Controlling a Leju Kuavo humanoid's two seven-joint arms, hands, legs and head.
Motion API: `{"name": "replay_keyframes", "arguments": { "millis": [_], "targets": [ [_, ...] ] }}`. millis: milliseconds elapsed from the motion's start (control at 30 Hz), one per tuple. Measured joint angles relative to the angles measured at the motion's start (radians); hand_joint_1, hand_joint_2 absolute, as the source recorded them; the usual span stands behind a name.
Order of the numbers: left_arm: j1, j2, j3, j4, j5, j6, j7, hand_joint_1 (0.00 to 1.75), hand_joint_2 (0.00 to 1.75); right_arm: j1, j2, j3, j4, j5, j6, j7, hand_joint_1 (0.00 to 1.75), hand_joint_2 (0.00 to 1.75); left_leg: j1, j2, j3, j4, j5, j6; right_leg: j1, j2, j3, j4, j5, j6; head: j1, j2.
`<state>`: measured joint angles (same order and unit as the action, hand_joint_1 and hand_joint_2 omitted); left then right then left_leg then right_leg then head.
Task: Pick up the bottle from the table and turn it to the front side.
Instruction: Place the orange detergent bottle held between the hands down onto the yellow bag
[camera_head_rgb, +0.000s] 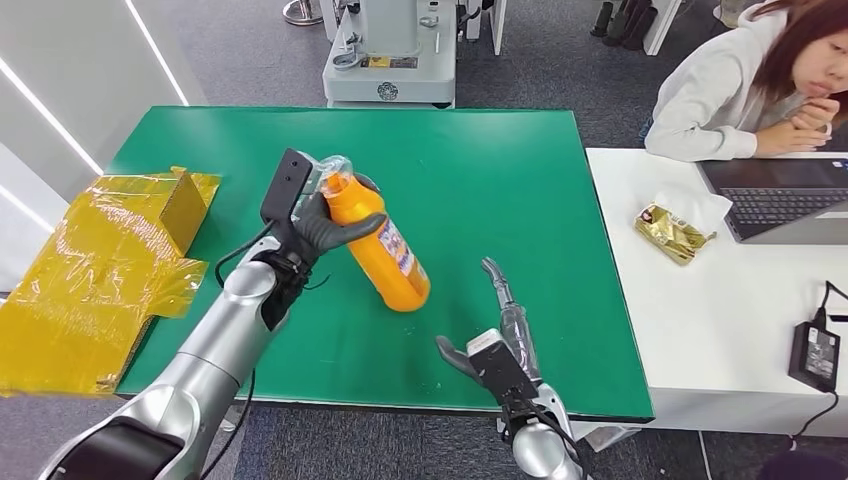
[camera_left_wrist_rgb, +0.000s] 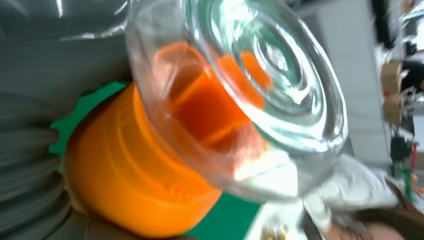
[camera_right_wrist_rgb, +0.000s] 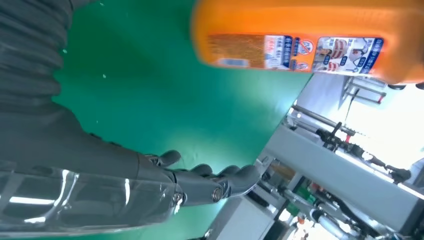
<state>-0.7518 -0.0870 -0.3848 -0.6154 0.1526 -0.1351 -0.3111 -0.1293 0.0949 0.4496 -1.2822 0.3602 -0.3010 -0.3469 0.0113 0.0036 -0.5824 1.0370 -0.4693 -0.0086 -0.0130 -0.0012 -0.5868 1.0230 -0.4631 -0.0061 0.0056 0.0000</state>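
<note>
While the green table spreads under both arms, the orange bottle tilts above it, its clear cap uppermost and its label showing. Fingers of the left hand are clamped around the bottle's neck just below the cap. Beyond the bottle's base, the right hand hovers with fingers apart, holding nothing.
</note>
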Motion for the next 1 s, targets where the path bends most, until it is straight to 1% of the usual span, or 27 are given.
{"name": "replay_keyframes", "arguments": {
  "millis": [200,333,367,467,533,600,733,1000],
  "targets": [
    [-0.053,0.043,-0.004,-0.002,-0.257,0.171,-0.049,1.75,1.75,0.014,-0.012,-0.004,-0.082,-0.007,0.012,-0.010,0.00,1.75,0.000,0.000,0.000,0.000,0.000,0.000,0.000,0.000,0.000,0.000,0.000,0.000,0.000,0.000],
    [-0.074,0.060,-0.006,-0.003,-0.344,0.218,-0.058,1.75,1.75,0.016,-0.017,-0.004,-0.114,-0.010,0.015,-0.017,0.00,1.75,0.000,0.000,0.000,0.000,0.000,0.000,0.000,0.000,0.000,0.000,0.000,0.000,0.000,0.000],
    [-0.076,0.063,-0.008,-0.003,-0.378,0.242,-0.061,1.75,1.75,0.017,-0.018,-0.004,-0.121,-0.011,0.015,-0.020,0.00,1.75,0.000,0.000,0.000,0.000,0.000,0.000,0.000,0.000,0.000,0.000,0.000,0.000,0.000,0.000],
    [-0.091,0.079,-0.024,-0.004,-0.535,0.368,-0.062,1.75,1.75,0.022,-0.022,-0.003,-0.151,-0.019,0.013,-0.029,0.00,1.75,0.000,0.000,0.000,0.000,0.000,0.000,0.000,0.000,0.000,0.000,0.000,0.000,0.000,0.000],
    [-0.108,0.096,-0.037,-0.004,-0.639,0.451,-0.046,1.75,1.75,0.027,-0.026,-0.003,-0.175,-0.026,0.012,-0.033,0.00,1.75,0.000,0.000,0.000,0.000,0.000,0.000,0.000,0.000,0.000,0.000,0.000,0.000,0.000,0.000],
    [-0.120,0.112,-0.047,-0.004,-0.713,0.499,-0.029,1.75,1.75,0.033,-0.032,-0.004,-0.196,-0.030,0.012,-0.035,0.00,1.75,0.000,0.000,0.000,0.000,0.000,0.000,0.000,0.000,0.000,0.000,0.000,0.000,0.000,0.000],
    [-0.126,0.133,-0.051,-0.004,-0.763,0.516,-0.020,1.75,1.75,0.044,-0.042,-0.003,-0.222,-0.038,0.012,-0.039,0.00,1.75,0.000,0.000,0.000,0.000,0.000,0.000,0.000,0.000,0.000,0.000,0.000,0.000,0.000,0.000],
    [-0.126,0.145,-0.054,-0.004,-0.778,0.522,-0.013,1.75,1.75,0.049,-0.050,-0.003,-0.237,-0.042,0.012,-0.040,0.00,1.75,0.000,0.000,0.000,0.000,0.001,0.000,0.000,0.000,0.000,0.000,0.000,0.000,0.000,0.000]
  ]
}}
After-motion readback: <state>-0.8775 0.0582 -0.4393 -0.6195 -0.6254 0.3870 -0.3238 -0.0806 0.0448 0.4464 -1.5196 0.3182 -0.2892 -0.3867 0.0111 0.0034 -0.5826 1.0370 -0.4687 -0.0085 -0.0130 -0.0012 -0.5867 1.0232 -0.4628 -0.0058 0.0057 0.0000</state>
